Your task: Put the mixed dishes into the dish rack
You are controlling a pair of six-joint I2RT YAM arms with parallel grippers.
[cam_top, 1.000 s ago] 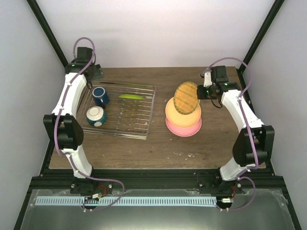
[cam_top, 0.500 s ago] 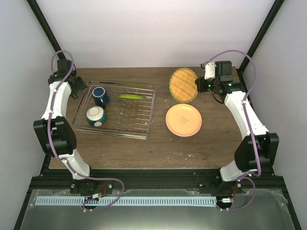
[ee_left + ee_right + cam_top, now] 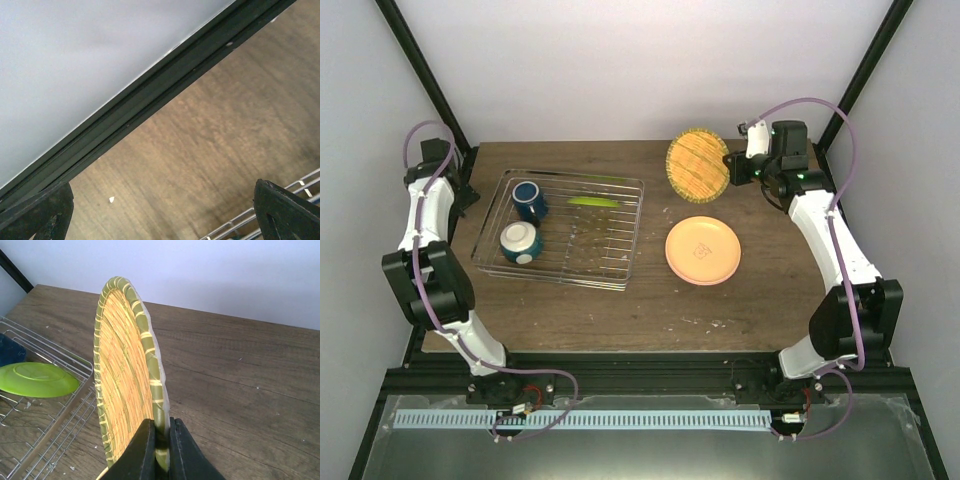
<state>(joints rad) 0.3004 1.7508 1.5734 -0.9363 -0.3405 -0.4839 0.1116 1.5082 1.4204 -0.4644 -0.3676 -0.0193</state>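
Right tool (image 3: 161, 440) clamps a woven plate (image 3: 127, 375) on edge, above the surface (image 3: 650, 305).
Left tool (image 3: 162, 212) gapes wide beside the rack (image 3: 550, 277), which carries the mug (image 3: 529, 199), bowl (image 3: 520, 241) and green plate (image 3: 592, 201); the pink plate (image 3: 702, 250) lies on the surface.

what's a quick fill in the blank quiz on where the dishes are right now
1. The right claw grips the woven-pattern plate, held on edge, by its ____.
2. The salmon-pink plate lies flat on the ____.
3. The lime-green plate sits in the ____, with the dark blue mug and the small bowl.
4. The left claw is ____.
Missing words: rim; table; dish rack; open.
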